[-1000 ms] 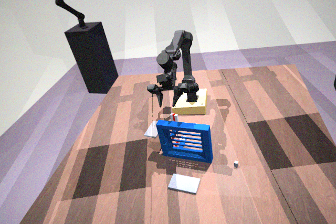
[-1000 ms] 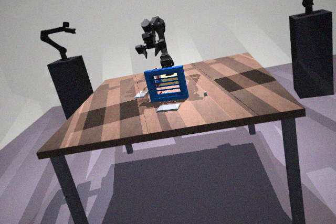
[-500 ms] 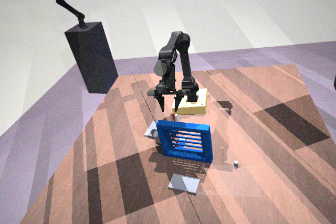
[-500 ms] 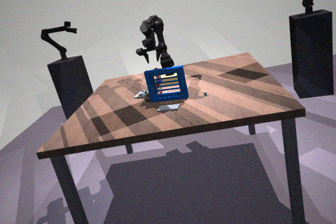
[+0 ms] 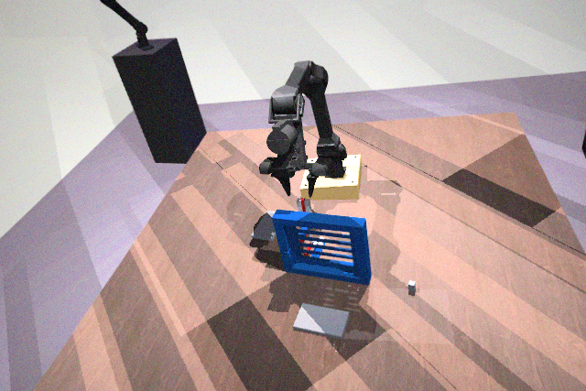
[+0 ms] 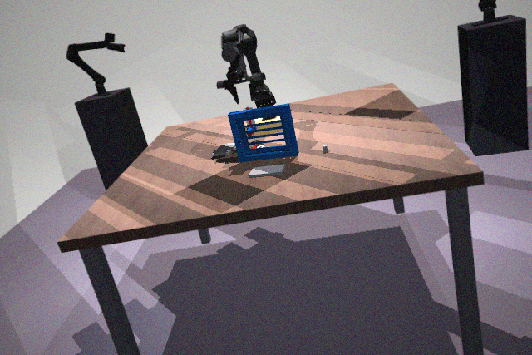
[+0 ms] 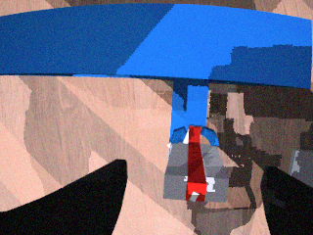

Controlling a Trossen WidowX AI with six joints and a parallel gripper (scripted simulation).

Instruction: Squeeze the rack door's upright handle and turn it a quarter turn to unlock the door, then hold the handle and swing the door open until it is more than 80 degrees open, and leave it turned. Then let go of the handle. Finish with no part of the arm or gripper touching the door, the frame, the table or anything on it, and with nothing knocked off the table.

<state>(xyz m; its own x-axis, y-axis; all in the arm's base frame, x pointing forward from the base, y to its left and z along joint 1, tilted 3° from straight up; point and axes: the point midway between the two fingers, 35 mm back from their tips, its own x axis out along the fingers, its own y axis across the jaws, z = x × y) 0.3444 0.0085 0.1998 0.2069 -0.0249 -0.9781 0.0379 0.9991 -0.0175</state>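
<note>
The blue rack frame (image 5: 321, 217) (image 6: 266, 109) (image 7: 88, 44) stands upright on the table. Thin bars and small red, white and blue parts show through its opening. The handle (image 5: 302, 203) (image 7: 196, 164), grey with a red strip, stands out on the arm's side of the frame, with blue parts between them in the wrist view. My gripper (image 5: 299, 195) (image 6: 245, 101) (image 7: 196, 174) is open and empty, pointing down above the handle. In the wrist view the handle lies between the two fingers with a gap on each side. How far the door stands open is hard to tell.
A grey plate (image 5: 323, 321) (image 6: 267, 170) lies in front of the frame, another (image 5: 264, 229) to its left. A small grey block (image 5: 411, 287) (image 6: 325, 149) stands to the right. The arm's yellow base (image 5: 330, 192) is behind the frame. Other arms stand on dark pedestals beyond the table.
</note>
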